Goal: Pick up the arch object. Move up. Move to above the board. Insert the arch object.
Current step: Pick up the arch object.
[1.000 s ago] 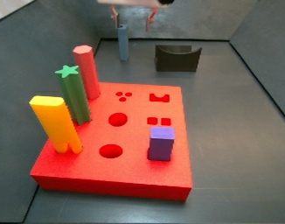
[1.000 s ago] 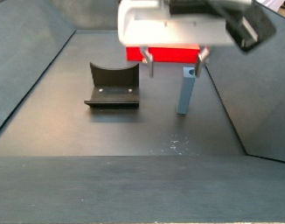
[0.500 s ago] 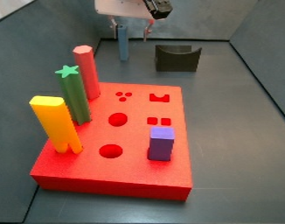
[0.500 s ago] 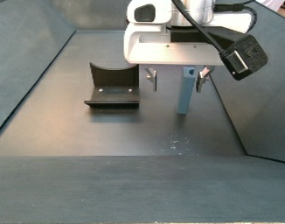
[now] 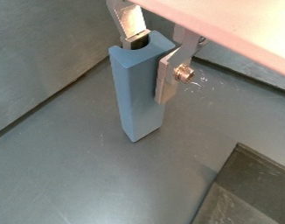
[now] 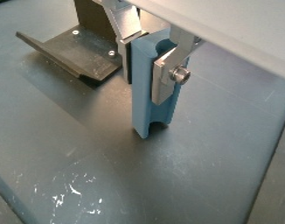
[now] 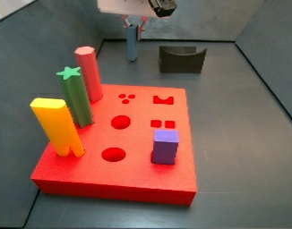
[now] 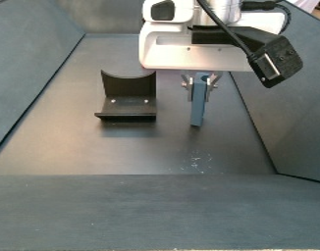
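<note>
The arch object is a tall slim slate-blue post standing upright on the grey floor behind the board. It also shows in a side view and in both wrist views, with a notch in its foot. My gripper comes down from above and is shut on the post's upper part, as the side view shows. One silver finger presses each side of the post, and the fingers touch it in both wrist views.
The dark fixture stands on the floor beside the post. On the board stand a red cylinder, a green star post, a yellow post and a purple cube. Grey walls enclose the floor.
The gripper came down over the post and its fingers closed from wide apart onto the post's sides. The post shifted slightly sideways between them.
</note>
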